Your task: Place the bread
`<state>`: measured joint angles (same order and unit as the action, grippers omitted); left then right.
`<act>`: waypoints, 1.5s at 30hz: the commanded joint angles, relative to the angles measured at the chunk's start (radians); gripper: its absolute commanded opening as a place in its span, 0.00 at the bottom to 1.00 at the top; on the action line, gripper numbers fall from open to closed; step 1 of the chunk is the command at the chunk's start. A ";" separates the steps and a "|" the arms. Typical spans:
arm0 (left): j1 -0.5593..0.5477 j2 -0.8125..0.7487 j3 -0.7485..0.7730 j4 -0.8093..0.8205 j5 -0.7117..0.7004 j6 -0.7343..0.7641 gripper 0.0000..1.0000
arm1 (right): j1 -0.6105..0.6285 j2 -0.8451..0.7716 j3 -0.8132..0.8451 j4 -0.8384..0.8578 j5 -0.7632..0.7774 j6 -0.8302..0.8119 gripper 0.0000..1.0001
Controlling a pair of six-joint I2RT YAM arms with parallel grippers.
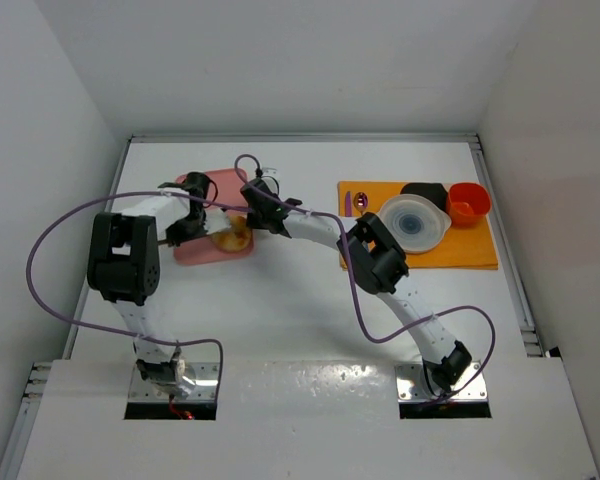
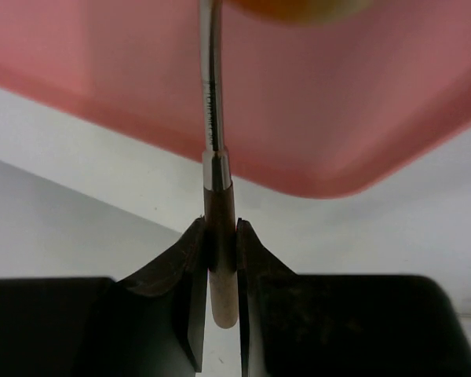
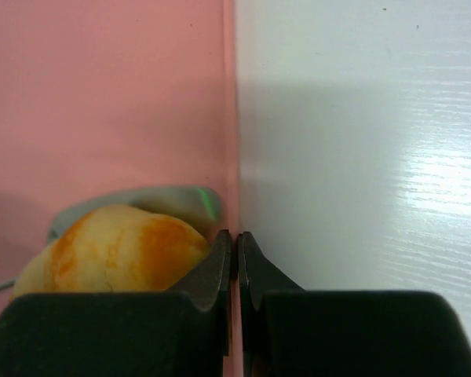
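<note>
The bread (image 3: 114, 247) sits on a grey blade (image 3: 173, 196) over the pink board (image 3: 102, 94), near the board's right edge. The left claw (image 2: 220, 236) is clamped on the handle end of a thin tool (image 2: 210, 94), whose shaft runs straight away from it toward the bread. The right claw (image 3: 235, 239) is closed and holds the pink board's edge. Its tips are on the board's edge, with the bread just beside its left finger. I'd say the right claw is the nearer one.

Overhead wide, wrist close-ups on tray (image 2: 337, 118)
</note>
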<state>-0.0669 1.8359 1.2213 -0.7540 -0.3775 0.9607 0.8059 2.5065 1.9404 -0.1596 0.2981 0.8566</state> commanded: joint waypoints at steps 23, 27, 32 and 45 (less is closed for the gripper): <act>0.116 0.008 0.141 -0.343 0.391 -0.145 0.00 | 0.013 -0.078 -0.078 -0.118 0.069 0.255 0.00; 0.116 -0.012 0.080 -0.311 0.352 -0.168 0.00 | 0.013 -0.067 -0.066 -0.130 0.035 0.308 0.00; 0.029 -0.112 -0.051 -0.187 0.171 -0.111 0.00 | 0.015 -0.063 -0.052 -0.141 0.048 0.280 0.00; -0.053 -0.086 -0.023 -0.208 0.195 -0.054 0.00 | 0.015 -0.063 -0.055 -0.153 0.047 0.272 0.00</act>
<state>-0.1078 1.7378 1.1675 -0.9199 -0.2298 0.8570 0.8093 2.4603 1.8843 -0.2386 0.3374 1.1069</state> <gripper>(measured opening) 0.206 0.020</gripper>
